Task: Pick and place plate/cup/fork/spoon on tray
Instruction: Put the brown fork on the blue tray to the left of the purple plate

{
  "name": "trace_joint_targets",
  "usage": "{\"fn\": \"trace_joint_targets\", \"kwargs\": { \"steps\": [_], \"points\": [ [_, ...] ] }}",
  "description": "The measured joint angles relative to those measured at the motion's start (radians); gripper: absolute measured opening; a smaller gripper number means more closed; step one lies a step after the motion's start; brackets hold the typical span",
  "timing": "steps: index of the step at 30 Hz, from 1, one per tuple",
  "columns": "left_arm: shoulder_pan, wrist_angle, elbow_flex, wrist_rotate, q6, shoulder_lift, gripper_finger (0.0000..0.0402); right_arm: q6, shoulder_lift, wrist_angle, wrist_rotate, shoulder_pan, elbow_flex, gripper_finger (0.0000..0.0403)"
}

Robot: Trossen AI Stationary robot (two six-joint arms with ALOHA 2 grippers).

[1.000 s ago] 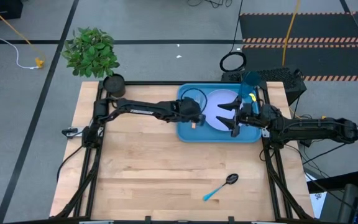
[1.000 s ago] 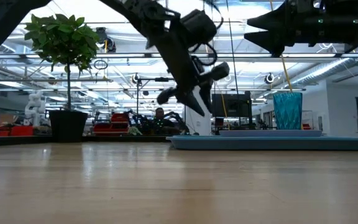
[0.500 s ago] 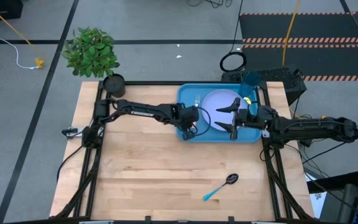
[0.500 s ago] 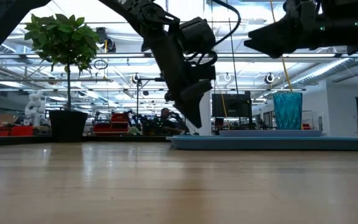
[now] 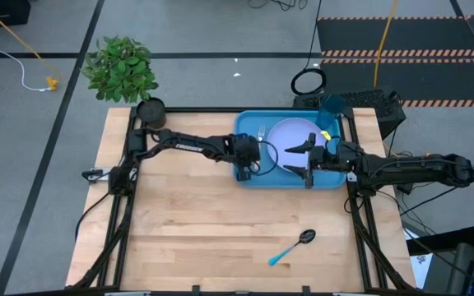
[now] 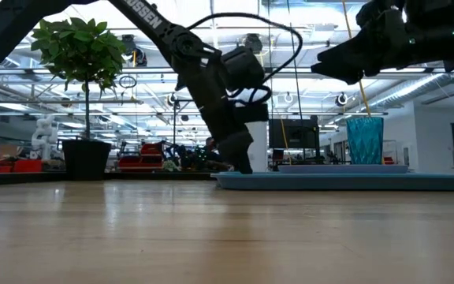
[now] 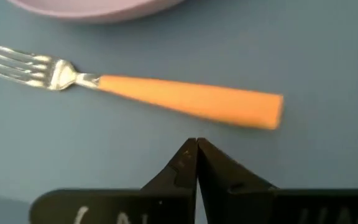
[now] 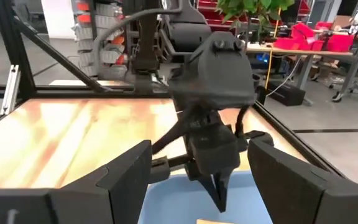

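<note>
A pale wooden table (image 5: 220, 222) carries the bright blue tray (image 5: 249, 176) at its far right. My left gripper (image 7: 196, 147) sits low over the tray's left end with its fingers pressed together on nothing, the orange-handled fork (image 7: 166, 96) lying flat on the tray floor just beyond them, beside the lavender plate (image 5: 290, 138). My right gripper (image 5: 309, 154) hovers spread wide above the plate. The teal cup (image 5: 331, 109) stands at the tray's far right corner. The blue-handled spoon (image 5: 290, 246) lies alone on the table near its front edge
</note>
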Motion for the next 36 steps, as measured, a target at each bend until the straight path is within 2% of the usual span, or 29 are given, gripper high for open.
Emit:
{"fn": "trace_joint_targets", "kwargs": {
  "steps": [8, 22, 36],
  "points": [
    [0.025, 0.032, -0.035, 0.104, 0.050, -0.001, 0.0009, -0.022, 0.000, 0.007, 0.126, 0.000, 0.000, 0.0260],
    [0.009, 0.110, -0.040, 0.179, 0.084, -0.001, 0.0004, -0.071, 0.000, 0.021, 0.128, -0.001, 0.000, 0.0260],
    [0.014, 0.169, -0.038, 0.189, 0.084, 0.027, 0.0004, -0.071, 0.000, 0.021, 0.128, -0.001, 0.000, 0.0260]
  ]
}}
